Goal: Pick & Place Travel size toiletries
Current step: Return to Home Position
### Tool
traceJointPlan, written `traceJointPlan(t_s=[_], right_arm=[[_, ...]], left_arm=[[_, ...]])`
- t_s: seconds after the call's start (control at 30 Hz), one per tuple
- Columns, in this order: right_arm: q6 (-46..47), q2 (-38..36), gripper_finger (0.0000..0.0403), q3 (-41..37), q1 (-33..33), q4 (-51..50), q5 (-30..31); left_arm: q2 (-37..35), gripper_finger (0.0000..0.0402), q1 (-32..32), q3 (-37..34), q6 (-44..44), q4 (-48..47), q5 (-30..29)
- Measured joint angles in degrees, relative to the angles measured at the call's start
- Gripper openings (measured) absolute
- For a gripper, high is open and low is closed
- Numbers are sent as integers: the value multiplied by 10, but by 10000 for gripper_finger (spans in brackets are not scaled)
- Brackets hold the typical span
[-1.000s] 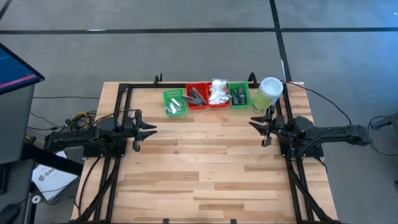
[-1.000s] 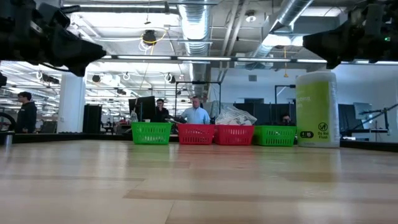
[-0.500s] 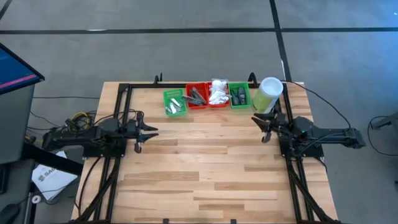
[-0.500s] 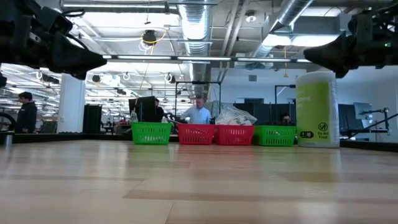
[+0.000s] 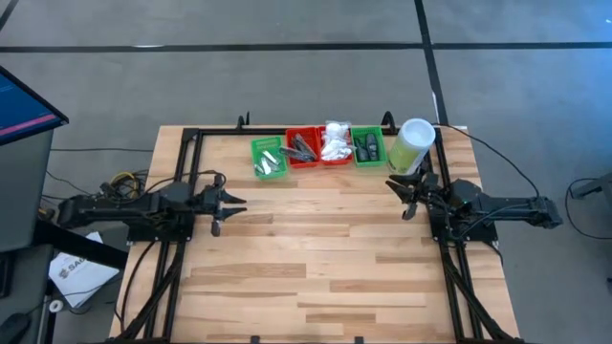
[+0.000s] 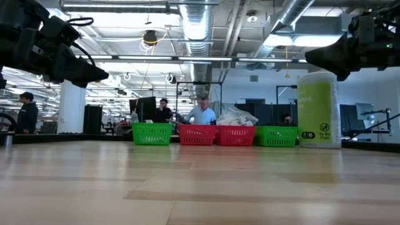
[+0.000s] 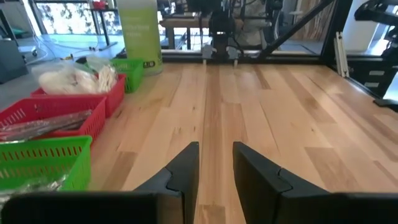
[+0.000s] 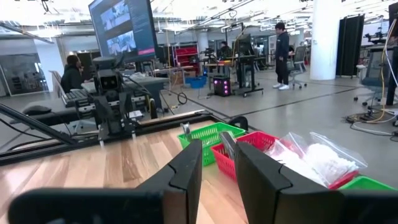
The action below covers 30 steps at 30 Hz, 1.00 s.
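The travel size toiletries lie in four small trays in a row at the table's far edge. Silver tubes fill the left green tray [image 5: 269, 159]. Dark narrow pieces lie in a red tray [image 5: 303, 148], white packets [image 5: 335, 140] in the red tray beside it, and dark oval pieces in the right green tray [image 5: 367, 148]. My left gripper [image 5: 231, 204] hovers over the table's left side, open, with nothing between its fingers [image 7: 216, 149]. My right gripper [image 5: 398, 193] hovers at the right, just short of the trays, open and empty [image 8: 217, 147].
A tall pale green cylinder with a white cap [image 5: 412, 143] stands at the far right, close beside my right gripper. A black frame [image 5: 191, 143] runs along the table's far and side edges. Bare wood [image 5: 316, 248] spreads between the arms and toward the near edge.
My left gripper has sunk a little and tipped nose-down, edging toward the table's middle. My right gripper has swung its nose toward the trays at the far edge and rolled slightly. Both stay open and empty; the trays and the cylinder have not moved.
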Motion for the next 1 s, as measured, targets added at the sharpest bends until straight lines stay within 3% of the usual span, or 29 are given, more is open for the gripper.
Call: traceJointPlan(t_s=[1.0], right_arm=[[0, 0, 87, 0, 0, 0, 0]], left_arm=[[33, 90, 0, 0, 0, 5, -1]])
